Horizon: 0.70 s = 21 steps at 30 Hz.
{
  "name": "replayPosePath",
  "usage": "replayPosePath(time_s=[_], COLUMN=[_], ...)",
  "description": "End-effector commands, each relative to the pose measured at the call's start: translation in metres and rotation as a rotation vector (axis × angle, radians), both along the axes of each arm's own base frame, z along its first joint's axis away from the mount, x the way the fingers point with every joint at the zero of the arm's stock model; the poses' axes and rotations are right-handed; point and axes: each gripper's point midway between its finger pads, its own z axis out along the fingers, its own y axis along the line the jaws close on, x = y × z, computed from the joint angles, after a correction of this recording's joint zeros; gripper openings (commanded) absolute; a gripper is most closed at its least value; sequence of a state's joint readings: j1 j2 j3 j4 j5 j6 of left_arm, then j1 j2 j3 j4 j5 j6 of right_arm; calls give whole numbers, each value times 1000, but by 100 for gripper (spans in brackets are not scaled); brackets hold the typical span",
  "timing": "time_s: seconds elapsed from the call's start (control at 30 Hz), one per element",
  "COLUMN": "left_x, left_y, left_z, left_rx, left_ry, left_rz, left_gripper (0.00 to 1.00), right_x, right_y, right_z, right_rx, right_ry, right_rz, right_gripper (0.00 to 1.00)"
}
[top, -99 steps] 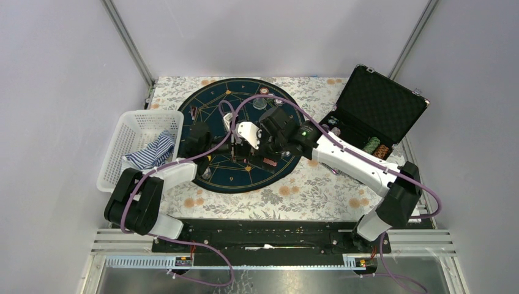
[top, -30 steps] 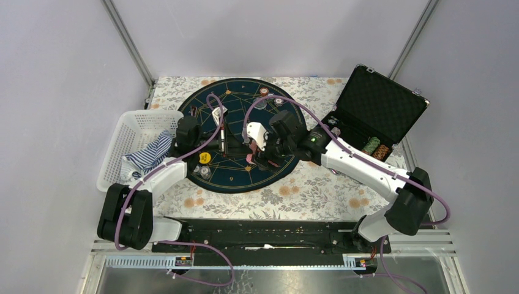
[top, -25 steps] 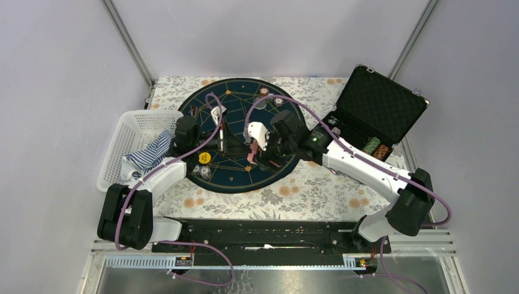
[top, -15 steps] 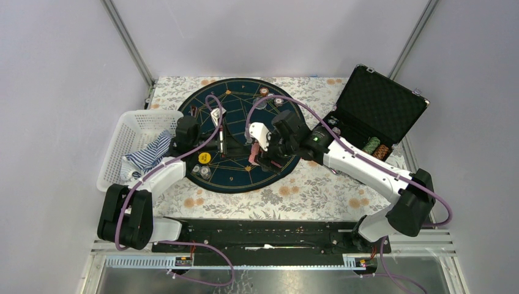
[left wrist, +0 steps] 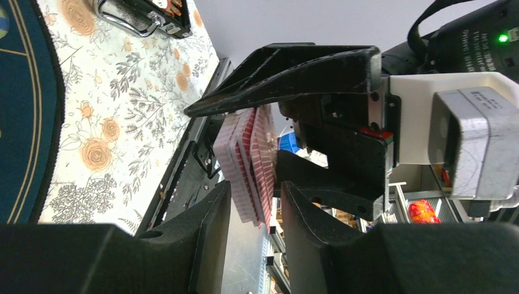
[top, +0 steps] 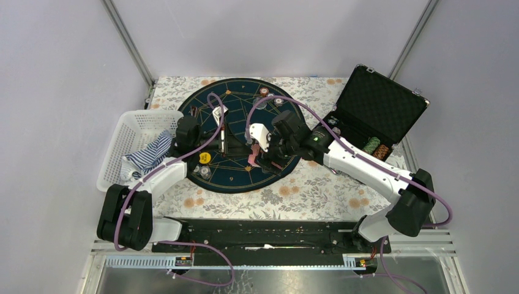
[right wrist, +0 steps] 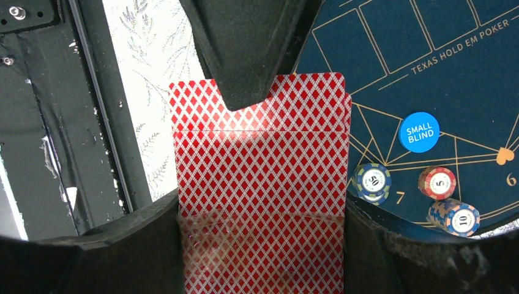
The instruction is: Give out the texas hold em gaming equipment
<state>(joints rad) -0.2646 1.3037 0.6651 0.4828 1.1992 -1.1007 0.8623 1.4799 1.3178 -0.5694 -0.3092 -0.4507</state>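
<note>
Right claw (top: 256, 154): clamped on a deck of playing cards (right wrist: 260, 184), above the mat's (top: 235, 92) near half. Left claw (left wrist: 255, 193): parted, fingers flanking the deck's edge.

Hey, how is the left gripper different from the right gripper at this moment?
The right gripper is shut on a stack of red-backed cards; the left gripper is open and clamps nothing. The right gripper clamps the stack by its side edges, while the left gripper's fingers sit either side of the stack's free end; contact there is unclear. Both are black, two-fingered and above the dark-blue mat.
</note>
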Motion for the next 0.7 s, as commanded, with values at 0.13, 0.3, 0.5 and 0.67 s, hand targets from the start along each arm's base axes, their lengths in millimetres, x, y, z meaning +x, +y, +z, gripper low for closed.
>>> replayPosePath(time_s=[0.13,0.3,0.5,0.67], left_x=[-1,3,6,0], left_y=[-2,1,8,8], left_z=[7,-3,0,13], left_rx=[-4,52,40,-7], left_ry=[-62,-60,-62,-86], left_rz=[-12,0,21,10], left_gripper=[38,28,20,37], right_x=[8,8,8,6], right_y=[15,14,9,9], right_z=[32,38,36,30], right_rx=[107,109,96,92], right_ry=[-52,-61,-71,-62], right_rz=[20,14,6,9], right_gripper=[11,10,8,8])
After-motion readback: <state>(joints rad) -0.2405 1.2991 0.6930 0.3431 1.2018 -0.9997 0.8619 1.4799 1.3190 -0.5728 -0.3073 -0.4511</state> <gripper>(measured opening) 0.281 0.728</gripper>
